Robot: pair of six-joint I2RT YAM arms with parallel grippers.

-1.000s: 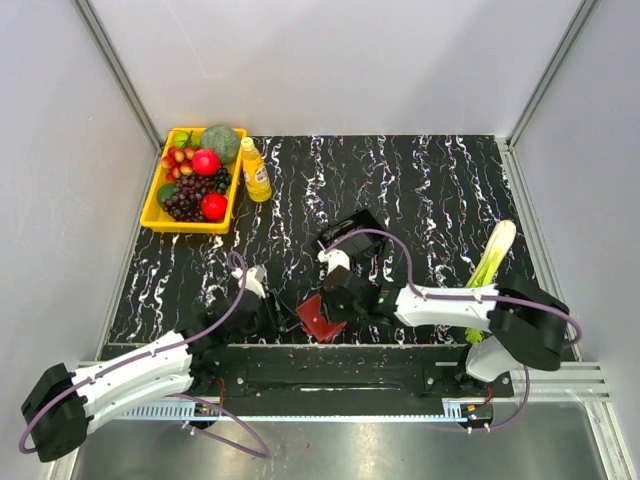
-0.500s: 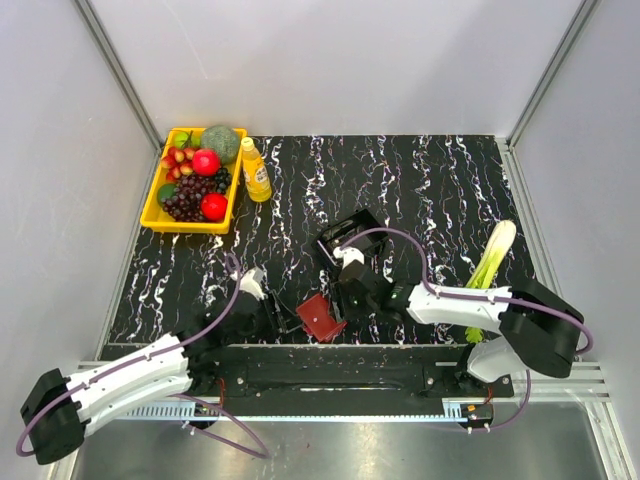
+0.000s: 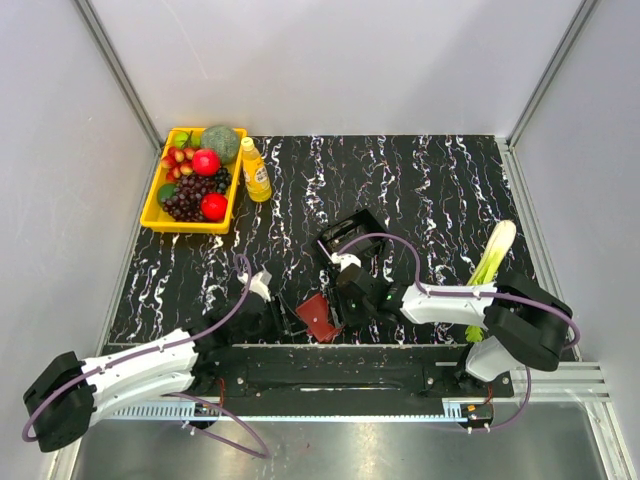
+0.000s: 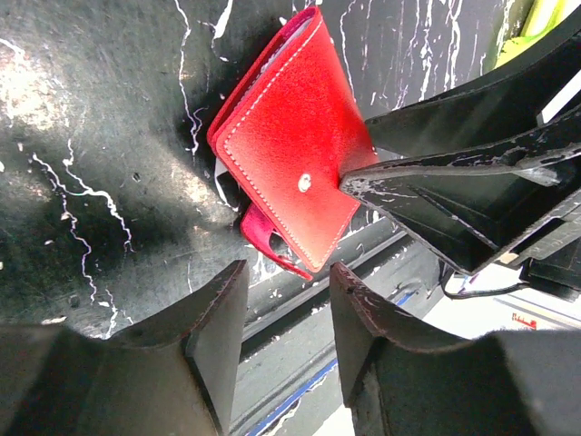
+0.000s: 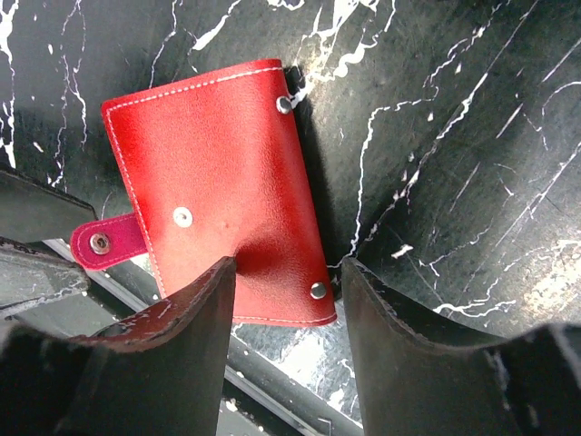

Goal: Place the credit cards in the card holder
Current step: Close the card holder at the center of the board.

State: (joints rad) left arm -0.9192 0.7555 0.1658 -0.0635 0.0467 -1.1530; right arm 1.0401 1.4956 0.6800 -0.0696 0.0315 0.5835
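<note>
**Holder closed, no cards in sight: opening it comes first**

The card holder (image 3: 320, 317) lies closed and flat at 6 o'clock on the desk (image 3: 430, 180). Its strap tab (image 5: 104, 242) is unsnapped and reaches the near edge above the rail. The left jaws, at the holder's 9 o'clock, stand half open with nothing between them. The right jaws, reaching in from 3 o'clock, are spread wider over the holder's near corner and grip nothing; one tip seems to touch the cover. No loose credit cards can be made out in any view.

As I judge it, the step in hand is steadying and opening the holder. The next move calls for one arm to pin a panel while the other lifts the cover.

Room is tight, with the desk edge at 6 o'clock, the black tray (image 3: 350, 232) just at 1 o'clock and both arms crowding in. Open desk lies toward 12 o'clock.
</note>
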